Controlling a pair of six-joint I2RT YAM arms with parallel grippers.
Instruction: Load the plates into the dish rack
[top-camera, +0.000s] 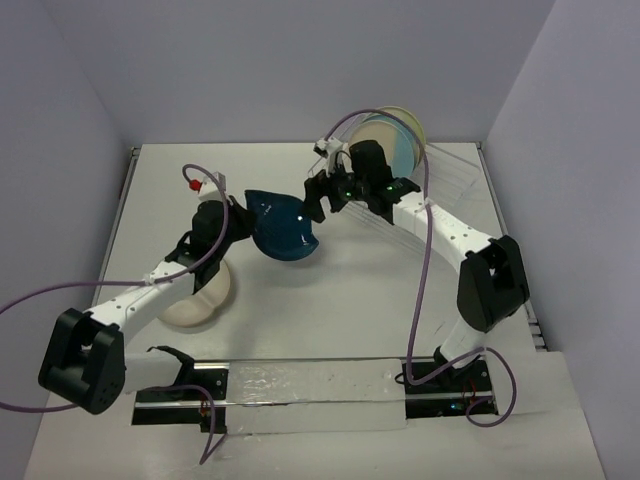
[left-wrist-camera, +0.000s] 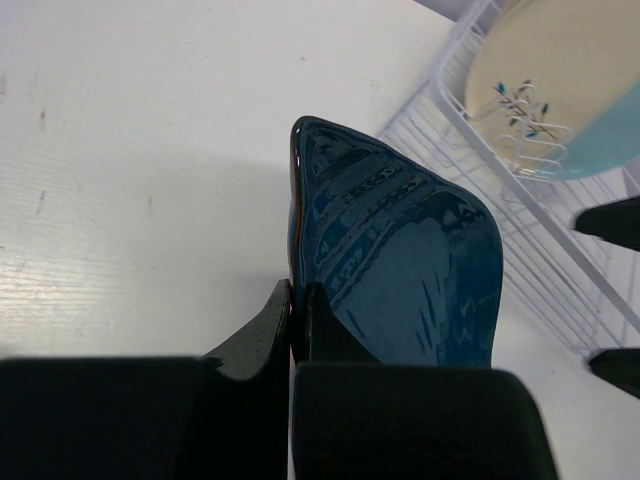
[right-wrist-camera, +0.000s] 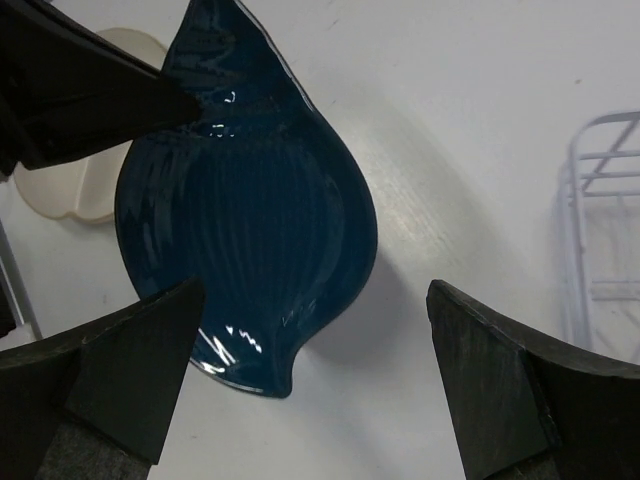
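Observation:
My left gripper (top-camera: 247, 214) is shut on the rim of the dark blue leaf-shaped dish (top-camera: 284, 229) and holds it tilted above the table. In the left wrist view my left gripper (left-wrist-camera: 297, 297) pinches the dish's (left-wrist-camera: 400, 260) edge. My right gripper (top-camera: 318, 203) is open and empty beside the dish's far tip; in the right wrist view the dish (right-wrist-camera: 250, 220) lies below my right gripper (right-wrist-camera: 315, 292), toward its left finger. The white wire dish rack (top-camera: 455, 180) stands at the back right with round cream and pale blue plates (top-camera: 395, 135) upright in it. A cream divided plate (top-camera: 203, 297) lies under my left arm.
The rack's wires (left-wrist-camera: 540, 260) and a sprig-motif plate (left-wrist-camera: 545, 85) show to the right of the dish in the left wrist view. A corner of the rack (right-wrist-camera: 600, 230) shows at the right of the right wrist view. Grey walls enclose the table.

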